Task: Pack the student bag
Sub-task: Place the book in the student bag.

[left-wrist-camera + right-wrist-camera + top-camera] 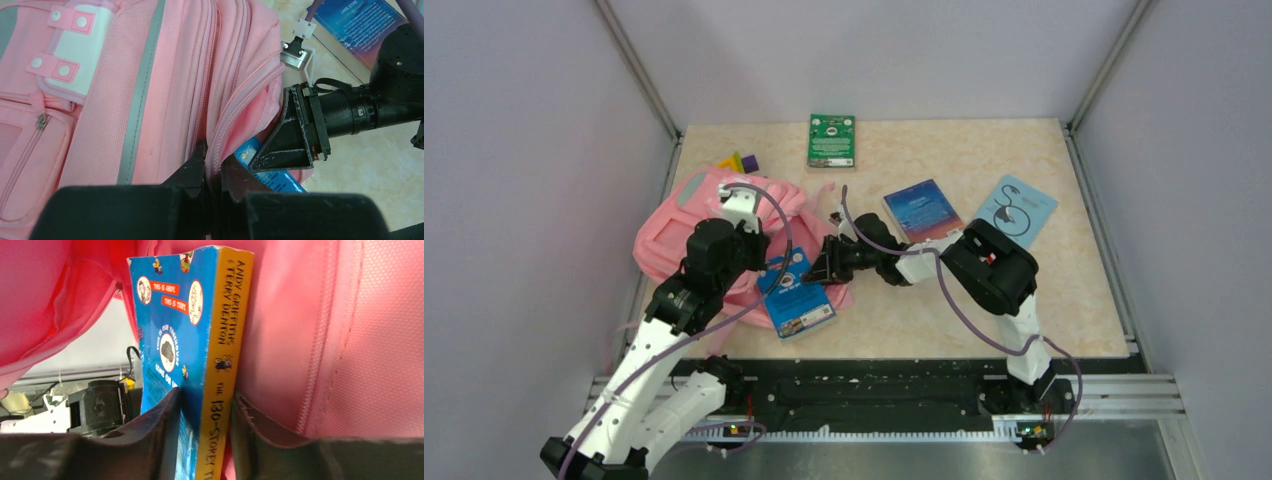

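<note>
Bag (667,246) lies on left side of surface (944,310), mouth facing right. Left tool (214,161) is clamped tight on the bag's zipper edge. Right tool (205,402) is part-closed, gripping blue book (172,320) at its yellow spine. Book sits half inside the mouth.

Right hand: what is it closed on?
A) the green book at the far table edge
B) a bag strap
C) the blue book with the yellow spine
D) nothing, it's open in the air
C: in the right wrist view, the right hand has a finger on each side of the blue book at its yellow spine, with the pink fabric of the student bag around it.
</note>
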`<state>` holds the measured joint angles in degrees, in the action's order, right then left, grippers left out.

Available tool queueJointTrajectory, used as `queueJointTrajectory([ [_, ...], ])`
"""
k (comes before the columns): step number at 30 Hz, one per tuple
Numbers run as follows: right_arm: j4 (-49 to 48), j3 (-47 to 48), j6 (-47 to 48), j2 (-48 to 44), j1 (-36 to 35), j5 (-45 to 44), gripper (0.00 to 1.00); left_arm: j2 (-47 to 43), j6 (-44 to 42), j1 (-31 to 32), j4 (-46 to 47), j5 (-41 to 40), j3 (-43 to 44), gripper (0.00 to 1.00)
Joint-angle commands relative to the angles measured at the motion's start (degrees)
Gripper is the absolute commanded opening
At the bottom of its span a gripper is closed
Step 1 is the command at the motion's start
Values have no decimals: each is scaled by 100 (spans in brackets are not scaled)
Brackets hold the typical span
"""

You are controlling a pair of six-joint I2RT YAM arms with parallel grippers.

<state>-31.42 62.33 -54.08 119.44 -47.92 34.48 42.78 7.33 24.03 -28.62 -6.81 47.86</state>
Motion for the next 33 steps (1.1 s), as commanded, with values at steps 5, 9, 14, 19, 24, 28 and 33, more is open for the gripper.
queueJointTrajectory([
  [5, -1055, -57, -868, 4, -209, 489, 0, -390, 136, 14, 1230, 443, 117, 0],
  [9, -2167, -96, -1673, -152, -209, 706, 0, -561, 169, 13, 1312, 519, 132, 0],
  [14, -2639, 141, -2188, -395, -202, 581, 0, -762, 143, 5, 1354, 836, 164, 0],
  [19, -2772, 419, -2444, -528, -144, 386, 0, -829, 81, 5, 1317, 878, 188, 0],
  [24, -2104, 748, -2167, -394, -62, -240, 0, -900, 53, 5, 1371, 1095, 173, 0],
  [28, -1577, 1195, -2033, -40, -44, -1000, 0, -914, 118, 1, 1459, 1296, 146, 0],
  [33, -697, 1653, -1819, 199, -45, -2102, 0, -889, 135, -3, 1497, 1372, 158, 0],
])
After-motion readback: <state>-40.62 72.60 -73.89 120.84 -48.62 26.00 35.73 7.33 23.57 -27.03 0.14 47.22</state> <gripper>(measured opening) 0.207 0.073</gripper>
